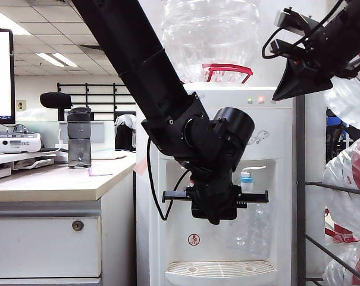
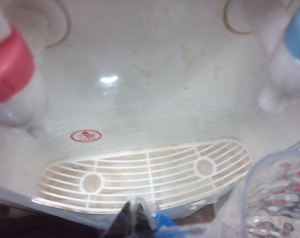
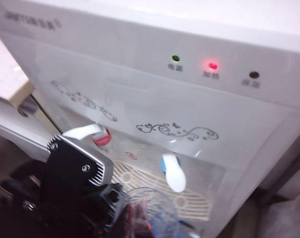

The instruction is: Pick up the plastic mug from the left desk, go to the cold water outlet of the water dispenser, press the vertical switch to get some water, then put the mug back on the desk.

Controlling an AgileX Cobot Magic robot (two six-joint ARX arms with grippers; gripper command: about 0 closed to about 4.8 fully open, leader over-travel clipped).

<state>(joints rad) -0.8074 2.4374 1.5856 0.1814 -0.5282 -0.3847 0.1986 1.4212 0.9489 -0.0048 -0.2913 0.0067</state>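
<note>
The clear faceted plastic mug (image 1: 251, 229) hangs inside the recess of the white water dispenser (image 1: 275, 137), just below the cold water outlet (image 1: 246, 177) with its blue collar. My left gripper (image 1: 215, 218) reaches across into the recess and is shut on the mug's thin handle. In the left wrist view its fingertips (image 2: 136, 215) pinch the handle, the mug (image 2: 278, 198) beside them and the blue tap (image 2: 298, 29) above. My right gripper (image 1: 285, 92) hovers high in front of the dispenser, its jaws together and holding nothing. It looks down on the blue tap (image 3: 172, 171) and the mug rim (image 3: 150, 206).
A red-collared tap (image 2: 8, 64) stands beside the blue one. A white drip grille (image 1: 221, 269) lies under the mug. The left desk (image 1: 49, 185) carries a smoky-grey bottle (image 1: 79, 137). A big clear water bottle (image 1: 209, 36) tops the dispenser. A rack of spare bottles (image 1: 346, 196) stands to the right.
</note>
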